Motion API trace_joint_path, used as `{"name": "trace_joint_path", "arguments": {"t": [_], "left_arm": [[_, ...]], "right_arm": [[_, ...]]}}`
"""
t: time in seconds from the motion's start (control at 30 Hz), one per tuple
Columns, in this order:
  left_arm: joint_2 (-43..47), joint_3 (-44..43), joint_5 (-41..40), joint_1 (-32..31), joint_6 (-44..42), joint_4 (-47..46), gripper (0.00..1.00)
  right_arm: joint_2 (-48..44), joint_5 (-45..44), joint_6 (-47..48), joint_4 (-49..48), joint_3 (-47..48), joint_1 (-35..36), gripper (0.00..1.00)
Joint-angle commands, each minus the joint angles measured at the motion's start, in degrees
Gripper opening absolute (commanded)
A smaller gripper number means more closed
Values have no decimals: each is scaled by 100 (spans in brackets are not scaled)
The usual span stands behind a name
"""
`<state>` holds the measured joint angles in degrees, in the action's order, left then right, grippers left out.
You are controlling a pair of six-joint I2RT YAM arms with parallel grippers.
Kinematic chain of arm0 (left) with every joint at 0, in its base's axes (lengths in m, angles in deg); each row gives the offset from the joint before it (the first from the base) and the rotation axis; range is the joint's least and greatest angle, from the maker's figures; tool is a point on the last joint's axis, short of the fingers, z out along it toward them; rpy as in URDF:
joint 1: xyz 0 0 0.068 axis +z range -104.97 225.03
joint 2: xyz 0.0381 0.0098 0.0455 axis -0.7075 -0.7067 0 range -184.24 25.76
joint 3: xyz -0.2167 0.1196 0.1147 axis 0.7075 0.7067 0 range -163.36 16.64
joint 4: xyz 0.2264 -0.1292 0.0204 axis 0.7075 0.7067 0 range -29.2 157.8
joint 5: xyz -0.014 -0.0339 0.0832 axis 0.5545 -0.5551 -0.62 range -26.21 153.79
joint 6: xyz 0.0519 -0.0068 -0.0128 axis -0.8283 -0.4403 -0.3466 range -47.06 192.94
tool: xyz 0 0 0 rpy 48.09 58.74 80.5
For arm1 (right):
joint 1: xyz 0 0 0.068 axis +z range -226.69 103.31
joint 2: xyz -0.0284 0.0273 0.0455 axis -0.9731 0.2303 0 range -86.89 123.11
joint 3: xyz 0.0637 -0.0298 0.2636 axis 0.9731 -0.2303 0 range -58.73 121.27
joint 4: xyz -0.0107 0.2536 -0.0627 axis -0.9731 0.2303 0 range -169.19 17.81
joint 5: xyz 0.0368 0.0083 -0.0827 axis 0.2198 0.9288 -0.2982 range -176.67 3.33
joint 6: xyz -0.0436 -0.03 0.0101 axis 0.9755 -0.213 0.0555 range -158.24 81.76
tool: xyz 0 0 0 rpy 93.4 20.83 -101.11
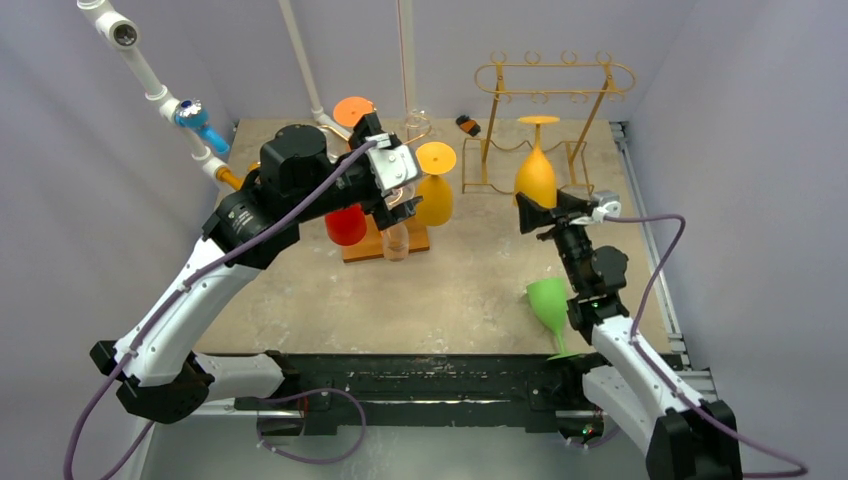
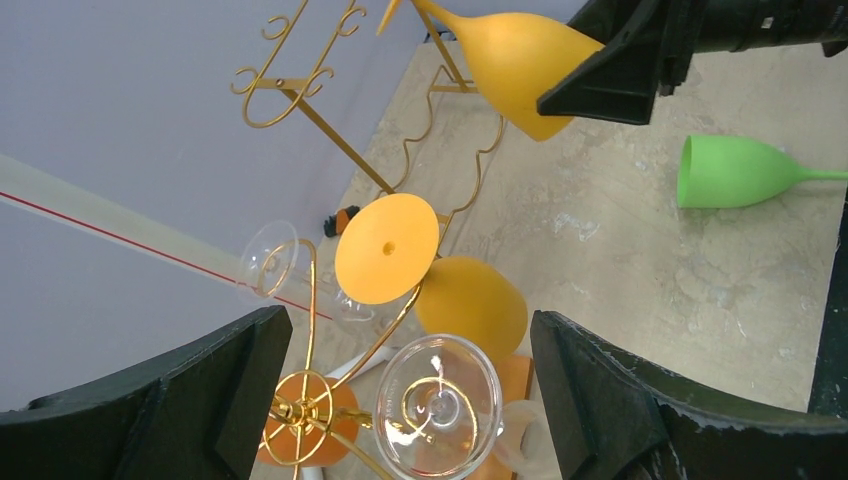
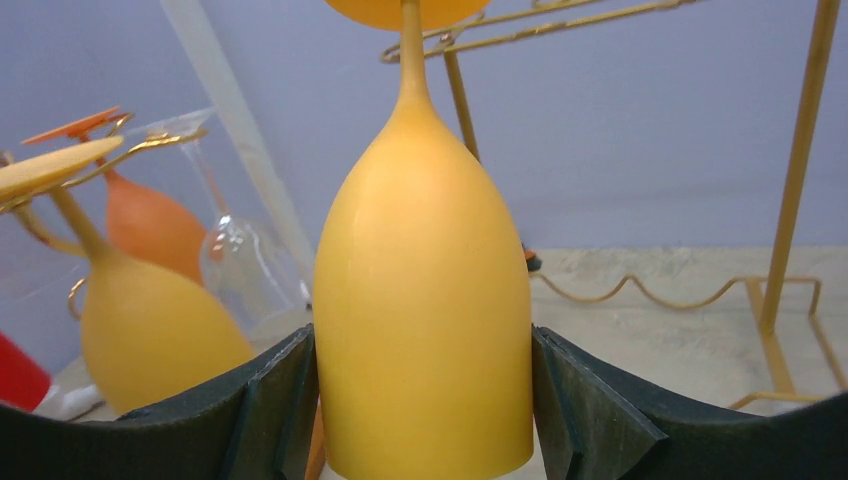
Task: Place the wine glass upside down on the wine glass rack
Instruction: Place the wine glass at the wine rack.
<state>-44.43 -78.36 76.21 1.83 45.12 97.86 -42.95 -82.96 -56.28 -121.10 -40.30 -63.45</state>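
Note:
A yellow-orange wine glass (image 1: pixel 536 175) hangs upside down, foot up, in front of the gold wine glass rack (image 1: pixel 553 75) at the back right. My right gripper (image 1: pixel 548 208) is shut on its bowl (image 3: pixel 425 300), with a pad against each side. Its foot is in the air in front of the rack's top rail (image 3: pixel 560 25), not yet on it. My left gripper (image 1: pixel 395 190) is open and empty above a clear glass's foot (image 2: pixel 438 405), which hangs on a gold spiral stand (image 2: pixel 300 400).
The spiral stand on a wooden base (image 1: pixel 385 245) holds a yellow glass (image 1: pixel 435 195), a red one (image 1: pixel 346 225) and an orange one. A green glass (image 1: pixel 550 305) lies on its side by the right arm. White pipes (image 1: pixel 150 85) stand at the back left.

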Motion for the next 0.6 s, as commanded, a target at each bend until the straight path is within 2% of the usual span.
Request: {"name": "trace_joint_path", "arguments": {"t": [0.0, 0.23, 0.57], "left_arm": [[161, -9, 4, -9, -12, -146, 99], [216, 93, -82, -7, -160, -180, 99], [220, 141, -114, -10, -252, -176, 99]], "right_arm": [[815, -579, 1021, -1432, 730, 22, 43], [2075, -959, 1316, -2537, 1145, 21, 43], [2880, -992, 1316, -3081, 1326, 24, 43]]}}
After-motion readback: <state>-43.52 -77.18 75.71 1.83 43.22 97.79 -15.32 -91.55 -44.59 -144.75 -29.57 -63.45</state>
